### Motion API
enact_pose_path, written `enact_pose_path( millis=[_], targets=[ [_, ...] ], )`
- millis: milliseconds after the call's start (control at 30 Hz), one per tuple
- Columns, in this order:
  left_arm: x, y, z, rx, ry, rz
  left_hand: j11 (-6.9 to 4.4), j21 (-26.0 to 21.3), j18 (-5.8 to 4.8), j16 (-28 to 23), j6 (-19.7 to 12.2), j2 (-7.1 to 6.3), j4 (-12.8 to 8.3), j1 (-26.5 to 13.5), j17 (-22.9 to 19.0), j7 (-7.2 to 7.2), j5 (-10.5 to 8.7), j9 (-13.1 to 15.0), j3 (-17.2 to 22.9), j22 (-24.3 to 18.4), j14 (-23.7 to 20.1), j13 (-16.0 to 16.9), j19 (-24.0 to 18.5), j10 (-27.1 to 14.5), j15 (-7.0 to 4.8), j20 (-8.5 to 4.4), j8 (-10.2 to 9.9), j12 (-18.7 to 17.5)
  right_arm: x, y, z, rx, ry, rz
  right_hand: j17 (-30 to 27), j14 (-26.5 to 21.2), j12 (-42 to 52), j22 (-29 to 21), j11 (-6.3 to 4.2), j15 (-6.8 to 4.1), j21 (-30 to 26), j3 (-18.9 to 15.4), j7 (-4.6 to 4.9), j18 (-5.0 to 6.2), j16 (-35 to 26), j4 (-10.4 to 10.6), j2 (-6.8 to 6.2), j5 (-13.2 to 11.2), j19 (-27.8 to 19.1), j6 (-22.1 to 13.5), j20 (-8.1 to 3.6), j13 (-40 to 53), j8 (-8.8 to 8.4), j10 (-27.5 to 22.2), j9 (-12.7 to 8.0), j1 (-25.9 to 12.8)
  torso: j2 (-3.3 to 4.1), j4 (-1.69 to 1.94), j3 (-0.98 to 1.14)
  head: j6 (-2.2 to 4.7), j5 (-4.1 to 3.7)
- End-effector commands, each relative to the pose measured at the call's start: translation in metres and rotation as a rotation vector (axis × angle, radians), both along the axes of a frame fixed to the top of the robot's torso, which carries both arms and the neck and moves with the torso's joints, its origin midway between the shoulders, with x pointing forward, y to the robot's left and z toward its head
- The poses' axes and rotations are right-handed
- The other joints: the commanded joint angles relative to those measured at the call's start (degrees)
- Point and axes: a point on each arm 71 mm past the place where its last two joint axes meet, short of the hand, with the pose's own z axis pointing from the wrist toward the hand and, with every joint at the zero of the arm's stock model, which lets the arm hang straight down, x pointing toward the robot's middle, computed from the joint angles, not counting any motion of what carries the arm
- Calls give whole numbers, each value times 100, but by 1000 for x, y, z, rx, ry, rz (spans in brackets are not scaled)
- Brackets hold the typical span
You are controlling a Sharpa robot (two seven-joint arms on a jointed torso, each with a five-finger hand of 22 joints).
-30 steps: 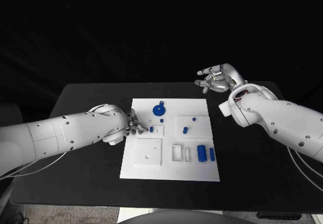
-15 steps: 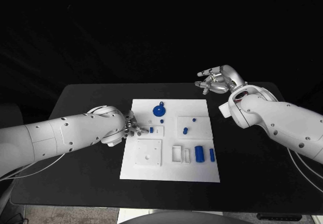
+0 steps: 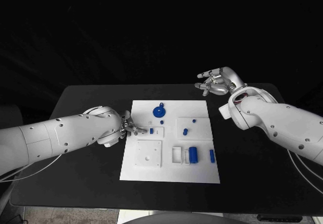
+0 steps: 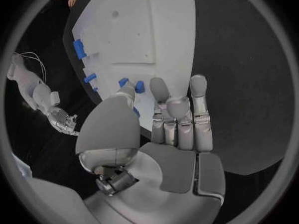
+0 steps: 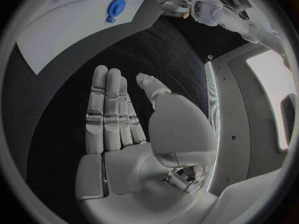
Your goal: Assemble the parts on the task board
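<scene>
Table (image 3: 87,154): black, carrying the task board (image 3: 172,170) at its middle. Board: white, rigid, lying flat.

Left hand (image 3: 128,126): hovering at the board's left edge, fingers apart, gripping nothing.

Right hand (image 3: 216,82): hanging beyond the far right corner, likewise unloaded.

Parts: blue disc (image 3: 159,111), cylinder (image 3: 193,155), small peg (image 3: 151,130). Probably light, hard, smooth; pinching each across its sides is looking wisest.

The left wrist view is showing the fingertips (image 4: 159,84) just beside the peg; the head view is hiding that gap.

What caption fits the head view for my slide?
Left hand hovers open at the task board's edge; right hand waits open beyond it.
</scene>
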Motion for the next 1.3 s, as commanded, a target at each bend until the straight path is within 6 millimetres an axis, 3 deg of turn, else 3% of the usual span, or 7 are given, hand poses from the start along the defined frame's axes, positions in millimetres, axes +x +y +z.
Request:
enact_pose_path(
  millis=[33, 300, 533, 700, 833, 1067, 1300],
  targets=[
    [1, 1, 6, -37, -5, 21, 66, -66, -63, -115, -117, 82, -18, 17, -146, 27, 189, -65, 51, 94, -100, -40, -34, 271, 0, -78, -3, -115, 0, 1, 0, -1, 1, 13, 6, 25, 30, -5, 7, 18, 38, -25, 2, -65, -24, -19, 15, 39, -12, -27, 22, -9, -18, -31, -5, 12, 1, 0, 2, 4, -4],
    [6, 1, 22, -120, -2, 45, 166, -411, -233, -339, -688, 114, -38, 51, -408, 196, 230, -578, 0, 60, -425, -102, -164, 80, 51, -138, 88, -581, 0, 1, -1, -1, 3, 12, 5, 29, 29, -15, 8, 19, 37, -32, 4, -64, -23, -14, 15, 43, -9, -57, 23, -10, -19, -31, -6, 10, 0, -3, 2, 28, -1],
    [13, -1, 36, -202, -47, 60, 279, -1044, -233, -571, -1181, 253, -112, 170, -976, 316, 172, -1443, -40, -39, -670, -199, -196, -181, 181, -11, 708, -1063, 0, 1, -2, 1, 5, 12, 5, 29, 29, -15, 8, 19, 37, -32, 4, -64, -23, -14, 15, 43, -9, -57, 23, -10, -19, -31, -6, 10, 3, -14, 6, 52, -9],
    [20, -9, 50, -289, -164, 27, 585, -1828, -255, -1612, -1386, 841, -1395, 1700, -1592, 545, 1098, -1901, 256, -557, -1484, -934, -728, -1102, 511, 265, 608, -2336, 0, 1, -3, 1, 8, 12, 5, 30, 31, -22, 7, 18, 39, -32, 4, -63, -23, -13, 18, 44, -4, -56, 22, -10, -18, -28, -6, 16, 5, -10, 8, 76, -32],
    [24, -21, 63, -335, -299, -73, 748, -1865, -91, -2021, -1275, 896, -2269, 2408, -1970, 708, 996, -2545, 493, -297, -1501, -1543, -844, -1151, 615, 332, 353, -3298, 1, 1, -3, 2, 10, 12, 5, 30, 31, -22, 7, 18, 39, -32, 4, -63, -23, -13, 18, 44, -4, -56, 22, -10, -18, -28, -6, 16, 10, -16, 10, 103, -54],
    [24, -49, 78, -275, -510, -306, 891, -1361, 87, -2012, -1008, 887, -2789, 2359, -2111, 691, 693, -3142, 636, 159, -1423, -1549, -1086, -1105, 645, 404, -10, -4063, 1, 2, -4, 2, 12, 12, 7, 33, 33, -26, 5, 16, 42, -28, 3, -63, -20, -14, 21, 46, 2, -42, 20, -9, -17, -27, -5, 16, 6, -5, 5, 130, -71],
    [23, -76, 80, -170, -628, -490, 865, -1310, 71, -1889, -910, 816, -2825, 2121, -2138, 602, 504, -3298, 612, 85, -1385, -1554, -1062, -1181, 614, 402, -27, -4080, 1, 4, -5, 4, 14, 19, 7, 33, 33, -26, 5, 16, 42, -28, 3, -63, -20, -14, 21, 46, 2, -42, 20, -9, -17, -27, -5, 16, 11, -16, 9, 167, -79]
  ],
)
